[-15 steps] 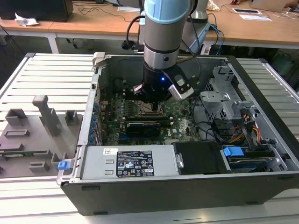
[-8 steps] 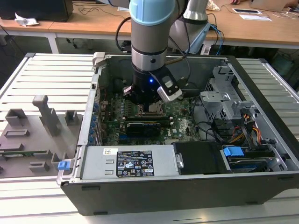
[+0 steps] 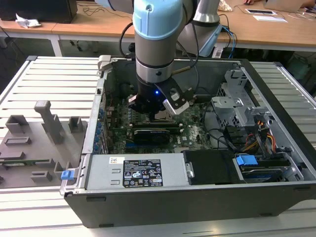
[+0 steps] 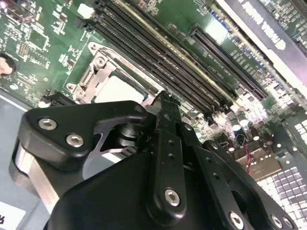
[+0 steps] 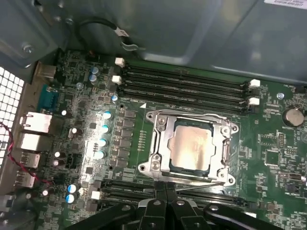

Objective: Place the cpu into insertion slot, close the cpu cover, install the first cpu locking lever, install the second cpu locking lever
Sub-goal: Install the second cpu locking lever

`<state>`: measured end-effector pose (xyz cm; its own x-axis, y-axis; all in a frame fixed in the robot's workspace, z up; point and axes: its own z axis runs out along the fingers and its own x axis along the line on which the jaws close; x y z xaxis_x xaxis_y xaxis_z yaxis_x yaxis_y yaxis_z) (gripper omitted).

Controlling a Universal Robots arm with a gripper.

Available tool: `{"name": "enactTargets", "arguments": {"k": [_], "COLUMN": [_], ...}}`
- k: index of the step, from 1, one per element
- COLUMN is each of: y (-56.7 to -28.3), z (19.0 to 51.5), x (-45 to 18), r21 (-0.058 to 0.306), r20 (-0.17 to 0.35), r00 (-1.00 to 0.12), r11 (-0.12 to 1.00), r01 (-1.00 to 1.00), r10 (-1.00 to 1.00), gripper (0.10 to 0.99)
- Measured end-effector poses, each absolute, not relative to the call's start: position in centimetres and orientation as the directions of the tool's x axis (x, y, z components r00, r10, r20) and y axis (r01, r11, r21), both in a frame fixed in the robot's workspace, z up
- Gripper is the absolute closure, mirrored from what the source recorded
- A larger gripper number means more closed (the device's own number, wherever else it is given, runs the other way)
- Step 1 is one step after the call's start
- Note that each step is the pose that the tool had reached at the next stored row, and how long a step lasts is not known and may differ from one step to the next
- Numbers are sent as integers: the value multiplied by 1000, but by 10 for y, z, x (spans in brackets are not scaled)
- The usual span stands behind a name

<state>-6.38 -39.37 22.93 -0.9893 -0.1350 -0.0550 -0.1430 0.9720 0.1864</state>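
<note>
The cpu (image 5: 192, 146) lies flat in the insertion slot (image 5: 173, 168), its silvery-beige top showing through the window of the cpu cover (image 5: 160, 143). The cover lies down over the chip. In the second wrist view the cpu (image 4: 122, 88) and the cover (image 4: 96, 76) sit just beyond the black fingers. My gripper (image 5: 165, 194) is shut with nothing in it, hovering at the socket's edge beside a thin metal lever rod (image 5: 196, 185). In the exterior view my gripper (image 3: 158, 111) hangs low over the green motherboard inside the open computer case.
Long black memory slots (image 5: 182, 81) run on one side of the socket, with more (image 5: 122, 191) beside my fingers. A black expansion card (image 3: 155, 133), a grey power supply (image 3: 133, 173), a drive cage (image 3: 237, 98) and cables (image 3: 261, 138) crowd the case. Grey fixtures (image 3: 44, 128) stand at the exterior view's left.
</note>
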Motion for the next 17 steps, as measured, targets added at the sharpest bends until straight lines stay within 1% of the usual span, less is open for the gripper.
{"name": "enactTargets", "arguments": {"k": [4,7,8,10,11,13,14,15,17], "y": [-395,-396,-397,-398,-401,-402,-403,-403,-404], "z": [219,216,216,216,215,214,214,213,212], "x": [-65,-65,-66,-67,-68,-69,-70,-70,-70], "r21": [195,206,219,233,252,271,293,308,316], "r20": [-56,-58,-59,-61,-64,-67,-70,-72,-73], "r00": [-989,-989,-989,-989,-989,-989,-989,-989,-989], "r11": [970,968,965,962,957,952,945,941,938], "r01": [-143,-143,-143,-143,-143,-143,-143,-143,-143], "r10": [-134,-134,-133,-132,-131,-129,-128,-127,-126], "gripper": [980,980,980,980,980,980,980,980,980]}}
